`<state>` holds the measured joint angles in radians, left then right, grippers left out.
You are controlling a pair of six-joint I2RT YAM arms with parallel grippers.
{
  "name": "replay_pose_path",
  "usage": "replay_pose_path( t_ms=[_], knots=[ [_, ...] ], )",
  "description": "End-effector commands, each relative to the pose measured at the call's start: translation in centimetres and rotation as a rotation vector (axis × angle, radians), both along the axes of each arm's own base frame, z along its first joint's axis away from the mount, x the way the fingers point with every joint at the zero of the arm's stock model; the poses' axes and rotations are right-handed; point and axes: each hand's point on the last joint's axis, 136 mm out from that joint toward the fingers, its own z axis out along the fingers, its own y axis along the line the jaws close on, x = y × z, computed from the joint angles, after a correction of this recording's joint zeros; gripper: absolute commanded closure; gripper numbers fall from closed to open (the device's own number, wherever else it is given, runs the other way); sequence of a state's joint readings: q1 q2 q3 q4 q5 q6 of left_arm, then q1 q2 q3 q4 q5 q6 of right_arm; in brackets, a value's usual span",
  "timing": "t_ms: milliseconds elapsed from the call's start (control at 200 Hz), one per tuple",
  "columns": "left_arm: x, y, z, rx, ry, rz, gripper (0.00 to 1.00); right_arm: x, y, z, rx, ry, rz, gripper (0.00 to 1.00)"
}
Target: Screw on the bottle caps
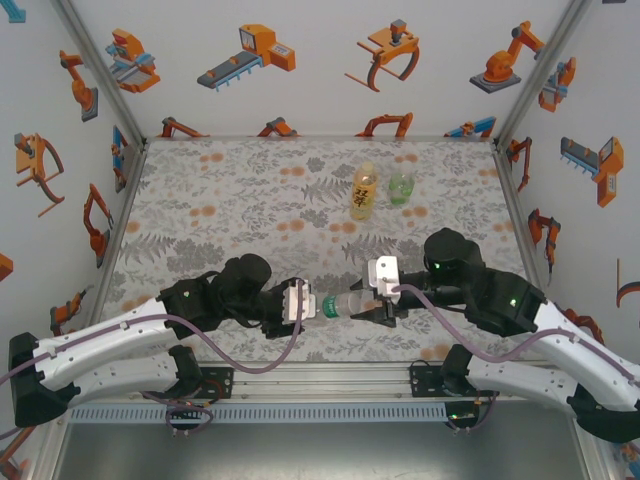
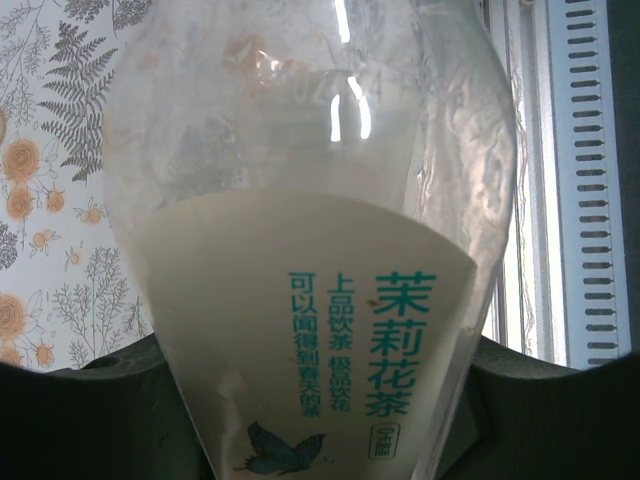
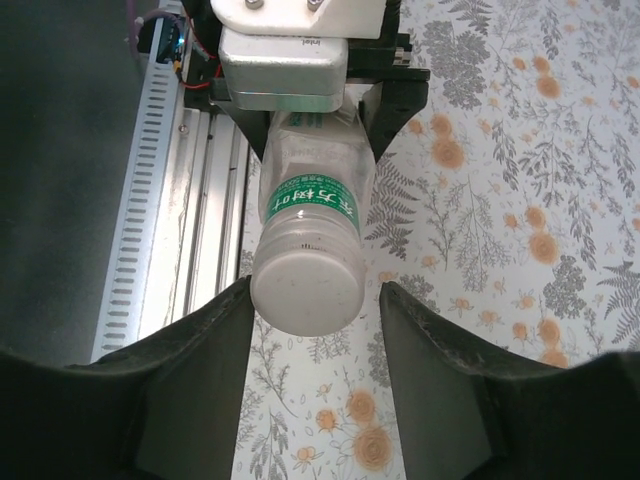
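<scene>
The left claw (image 1: 310, 305) was clamped shut on the clear bottle (image 1: 345, 305), holding it on its side above the tabletop (image 1: 230, 210), low in the overhead frame just left of centre. The bottle ran across the frame from that claw toward the right claw (image 3: 316, 292), which met it from the right.

In the left wrist view the bottle's clear wall took up most of the frame. Its pale label (image 2: 330, 330) carried teal characters and a small butterfly near the bottom edge.

In the right wrist view the bottle pointed at the camera from the upper middle, with a green band (image 3: 310, 205) around it. Below the band was a whitish round end that looked like the white cap (image 3: 300, 285). The right claw stood narrow, its dark fingers (image 3: 190, 370) on either side of that end. The left finger was at or almost at the end's edge. A thin strip of flowered tabletop showed between the end and the right finger, so no firm pinch could be seen.

The amber bottle (image 1: 364, 190) and the green bottle (image 1: 402, 186) stood upright just beside each other in the upper centre-right of the overhead frame. They were well apart from both claws.
</scene>
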<state>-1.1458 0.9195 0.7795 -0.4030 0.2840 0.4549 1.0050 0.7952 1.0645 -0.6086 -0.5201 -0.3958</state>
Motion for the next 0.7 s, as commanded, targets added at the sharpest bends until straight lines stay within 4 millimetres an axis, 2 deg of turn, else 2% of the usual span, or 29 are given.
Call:
replay_pose_path(
  t_ms=[0, 170, 305, 441, 636, 696],
  knots=[
    [-0.4, -0.6, 2.3, -0.069, -0.003, -0.017, 1.00, -0.6, 0.3, 1.0, 0.055, -0.016, 0.031, 0.56],
    [-0.2, -0.6, 2.4, -0.070, -0.007, -0.008, 1.00, 0.4, 0.5, 1.2, 0.089, 0.102, -0.065, 0.69],
    [0.2, -0.6, 2.3, -0.077, -0.019, 0.012, 1.00, 2.9, 0.2, 0.8, 0.124, 0.341, -0.301, 0.79],
    [0.4, -0.6, 2.2, -0.090, -0.021, 0.027, 1.00, 6.5, -1.2, -1.2, 0.172, 0.720, -0.671, 0.90],
    [0.8, -0.9, 2.2, -0.107, -0.044, 0.039, 1.00, 7.3, -2.1, -5.6, 0.201, 1.351, -1.040, 0.91],
    [0.9, -0.9, 2.1, -0.103, -0.049, 0.039, 1.00, 7.4, -1.9, -5.8, 0.246, 1.473, -1.068, 0.94]
  ],
)
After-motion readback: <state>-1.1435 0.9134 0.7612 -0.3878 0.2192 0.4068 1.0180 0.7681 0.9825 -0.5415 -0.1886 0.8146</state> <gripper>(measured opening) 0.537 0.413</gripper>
